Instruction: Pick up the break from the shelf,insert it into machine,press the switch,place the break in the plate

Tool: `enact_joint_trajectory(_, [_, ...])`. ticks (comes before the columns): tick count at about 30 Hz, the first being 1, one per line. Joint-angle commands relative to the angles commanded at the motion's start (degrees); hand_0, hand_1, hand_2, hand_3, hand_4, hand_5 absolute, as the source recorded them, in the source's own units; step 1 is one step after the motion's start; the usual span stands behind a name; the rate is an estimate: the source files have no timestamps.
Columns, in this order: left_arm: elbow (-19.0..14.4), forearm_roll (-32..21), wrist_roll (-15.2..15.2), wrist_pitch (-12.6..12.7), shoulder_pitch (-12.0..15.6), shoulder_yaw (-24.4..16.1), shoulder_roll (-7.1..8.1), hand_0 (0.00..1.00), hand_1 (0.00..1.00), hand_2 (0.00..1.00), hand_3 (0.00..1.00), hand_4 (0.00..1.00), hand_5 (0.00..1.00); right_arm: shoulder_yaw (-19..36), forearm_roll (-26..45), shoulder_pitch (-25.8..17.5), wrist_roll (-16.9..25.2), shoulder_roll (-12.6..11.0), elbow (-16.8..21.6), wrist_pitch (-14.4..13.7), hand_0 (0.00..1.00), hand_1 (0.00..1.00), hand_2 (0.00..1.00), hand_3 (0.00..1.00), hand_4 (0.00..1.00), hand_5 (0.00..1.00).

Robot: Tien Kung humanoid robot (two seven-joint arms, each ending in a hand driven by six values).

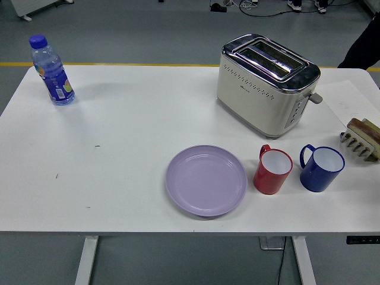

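Neither robot hand in view; cannot tell whether fingers are apart or together. Nothing grasped yet. First step pending: take bread [363, 127] off the rack [360, 144] at 3 o'clock, table's right edge. Best approached by the right arm, pinching the slice on its flat faces and lifting straight up clear of the prongs. Then carry toward 1 o'clock to the toaster [265, 85], slots open on top. Bread: brown crust, pale side, standing on edge. Lilac plate [206, 180] sits near 6 o'clock, bare.
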Motion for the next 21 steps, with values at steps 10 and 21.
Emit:
enact_joint_trajectory(10, [0.0,0.12,0.03,0.01,-0.17,0.04,0.15,0.693,0.602,0.72,0.679,0.503,0.968,-4.19,-21.23,1.64,-6.26,-1.96,3.39,5.35,0.93,0.829,0.893,0.864,0.811,0.036])
enact_joint_trajectory(21, [0.0,0.0,0.13,0.11,-0.25,0.26,0.21,0.694,0.598,0.718,0.679,0.505,0.966,-10.2,-48.04,5.31,-10.47,-2.23,2.82,7.97,0.927,0.82,0.867,0.84,0.821,0.062])
